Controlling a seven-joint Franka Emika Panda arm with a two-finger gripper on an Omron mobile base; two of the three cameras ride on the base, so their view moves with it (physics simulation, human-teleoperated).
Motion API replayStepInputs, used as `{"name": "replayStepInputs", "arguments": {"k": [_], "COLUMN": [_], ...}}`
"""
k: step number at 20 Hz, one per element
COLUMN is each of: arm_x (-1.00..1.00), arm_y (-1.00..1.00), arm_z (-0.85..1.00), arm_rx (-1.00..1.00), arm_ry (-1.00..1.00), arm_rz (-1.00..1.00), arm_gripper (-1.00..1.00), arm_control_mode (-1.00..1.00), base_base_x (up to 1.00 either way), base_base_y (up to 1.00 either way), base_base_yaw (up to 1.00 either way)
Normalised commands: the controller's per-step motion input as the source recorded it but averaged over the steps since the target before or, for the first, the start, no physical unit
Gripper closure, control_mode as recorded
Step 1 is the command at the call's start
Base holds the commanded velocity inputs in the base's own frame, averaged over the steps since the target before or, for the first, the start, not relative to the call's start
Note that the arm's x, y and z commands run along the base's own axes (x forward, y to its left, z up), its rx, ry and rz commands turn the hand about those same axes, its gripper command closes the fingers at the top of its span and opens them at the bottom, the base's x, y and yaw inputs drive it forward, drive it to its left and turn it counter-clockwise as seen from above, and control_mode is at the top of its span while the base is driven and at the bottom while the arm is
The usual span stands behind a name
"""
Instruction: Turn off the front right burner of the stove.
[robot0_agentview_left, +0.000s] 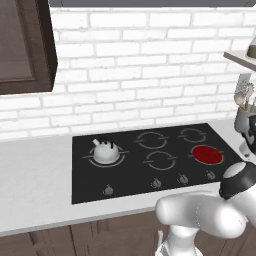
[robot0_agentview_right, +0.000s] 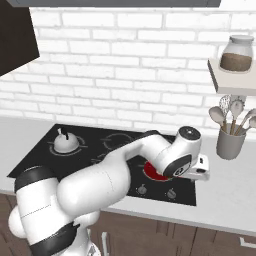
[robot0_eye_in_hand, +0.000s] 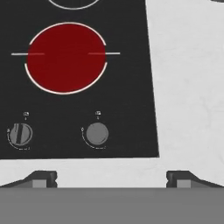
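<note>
The stove (robot0_agentview_left: 131, 172) is a glossy black cooktop set into a white counter. Its front right burner (robot0_agentview_left: 207, 154) glows solid red, and the hand view looks straight down on this burner (robot0_eye_in_hand: 65, 57). Two grey knobs lie below it there: the left knob (robot0_eye_in_hand: 20, 134) and the right knob (robot0_eye_in_hand: 96, 133), which is directly in front of the red zone. My gripper (robot0_eye_in_hand: 111, 178) is open, fingertips (robot0_eye_in_hand: 43, 178) wide apart with nothing between them, hovering above the counter strip just in front of the knobs. In the right base view my arm covers part of the burner (robot0_agentview_right: 151, 174).
A white kettle (robot0_agentview_left: 105, 150) sits on the left burner. A grey utensil holder (robot0_agentview_right: 231, 142) stands on the counter right of the stove, beneath a shelf holding a jar (robot0_agentview_right: 236, 52). White counter (robot0_eye_in_hand: 188, 87) runs along the stove's right edge.
</note>
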Motion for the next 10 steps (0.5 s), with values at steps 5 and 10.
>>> {"name": "replayStepInputs", "arguments": {"k": [5,10], "arm_x": [0.10,0.00], "arm_y": [0.00,0.00], "arm_z": [-0.47,-0.36], "arm_rx": [-0.13,-0.01], "arm_ry": [0.10,0.06], "arm_rz": [0.00,0.00], "arm_gripper": [-1.00,-1.00], "arm_control_mode": [-1.00,-1.00], "base_base_x": [0.00,0.00], "base_base_y": [0.00,0.00], "base_base_yaw": [0.00,0.00]}}
